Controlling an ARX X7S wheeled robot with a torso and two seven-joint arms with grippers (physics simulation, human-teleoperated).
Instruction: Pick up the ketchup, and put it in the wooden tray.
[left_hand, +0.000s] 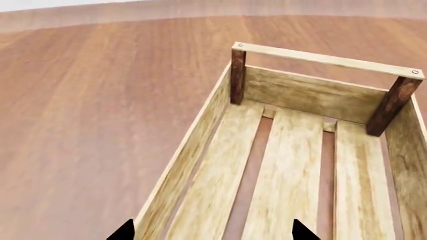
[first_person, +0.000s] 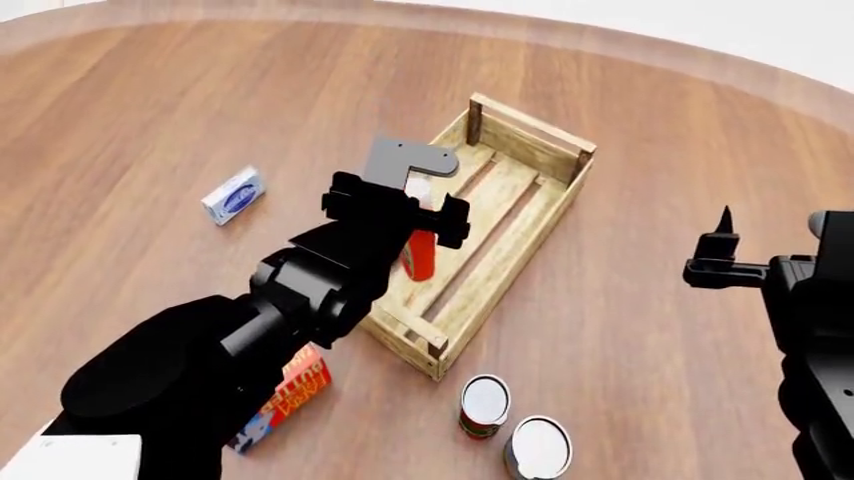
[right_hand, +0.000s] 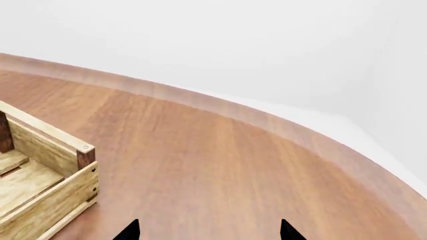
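- One wooden tray (first_person: 534, 135)
- One ketchup (first_person: 419, 257)
- Two cans (first_person: 483, 403), near right
- One small white-and-blue box (first_person: 232, 195), far left
- One red-orange box (first_person: 296, 388), near left

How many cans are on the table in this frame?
2: a red-labelled can just in front of the wooden tray's near corner, and a silver-topped can beside it, nearer the robot. The left arm may hide others.

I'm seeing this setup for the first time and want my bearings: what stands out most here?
The big black left arm dominates the head view, its hand over the wooden tray with the ketchup just beneath it, inside the tray's near half. The right hand hangs apart at the right, and two cans stand on the table in front of the tray.
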